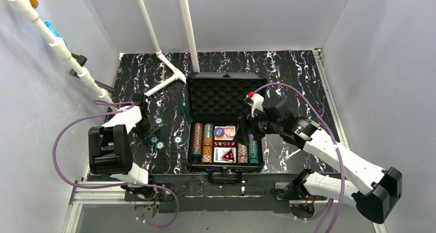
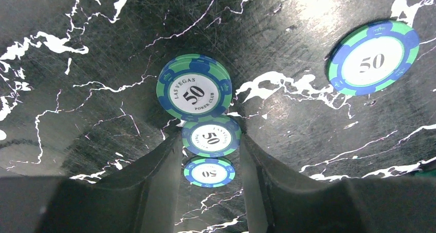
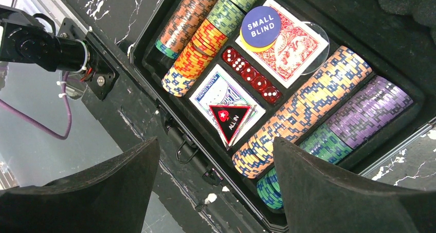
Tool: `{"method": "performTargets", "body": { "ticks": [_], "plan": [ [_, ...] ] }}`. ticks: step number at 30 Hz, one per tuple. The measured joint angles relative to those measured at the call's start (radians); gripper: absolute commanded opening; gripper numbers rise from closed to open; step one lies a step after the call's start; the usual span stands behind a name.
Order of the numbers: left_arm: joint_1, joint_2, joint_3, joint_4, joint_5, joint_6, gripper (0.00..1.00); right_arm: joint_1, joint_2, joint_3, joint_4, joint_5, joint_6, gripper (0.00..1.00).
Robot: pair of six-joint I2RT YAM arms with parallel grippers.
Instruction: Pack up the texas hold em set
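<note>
The black case (image 1: 226, 78) lies open at mid table with its foam lid up. Its tray holds rows of striped chips (image 3: 303, 104), a red card deck (image 3: 295, 45), red dice (image 3: 251, 73) and the red triangle piece (image 3: 231, 117). Several green-blue 50 chips lie loose left of the case (image 1: 160, 145). My left gripper (image 2: 210, 140) is down among them, fingertips touching both edges of one chip (image 2: 211, 136), which overlaps another chip (image 2: 194, 87). My right gripper (image 3: 216, 156) hovers open over the case's right half, holding nothing.
A further loose chip (image 2: 374, 58) lies to the right of the left gripper. A small green-handled tool (image 1: 182, 111) rests beside the case's left wall. White pipes (image 1: 164, 63) stand behind the case and along the left wall. The case handle (image 3: 187, 145) faces the arm bases.
</note>
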Motion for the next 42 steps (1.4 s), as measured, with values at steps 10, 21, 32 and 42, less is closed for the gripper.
{"method": "performTargets", "body": {
  "ticks": [10, 21, 32, 42],
  "plan": [
    [-0.002, -0.017, 0.058, -0.011, -0.008, 0.03, 0.18, -0.003, 0.0, 0.0, 0.0, 0.0, 0.0, 0.87],
    [0.036, -0.065, 0.087, -0.068, -0.045, 0.081, 0.18, -0.004, 0.0, 0.0, 0.0, -0.001, 0.0, 0.87],
    [0.118, -0.005, 0.094, -0.052, -0.012, 0.136, 0.22, -0.004, 0.0, 0.0, 0.0, -0.001, 0.0, 0.87],
    [0.129, 0.055, 0.106, -0.028, -0.002, 0.147, 0.25, -0.007, 0.0, 0.0, 0.0, -0.001, 0.0, 0.87]
  ]
}}
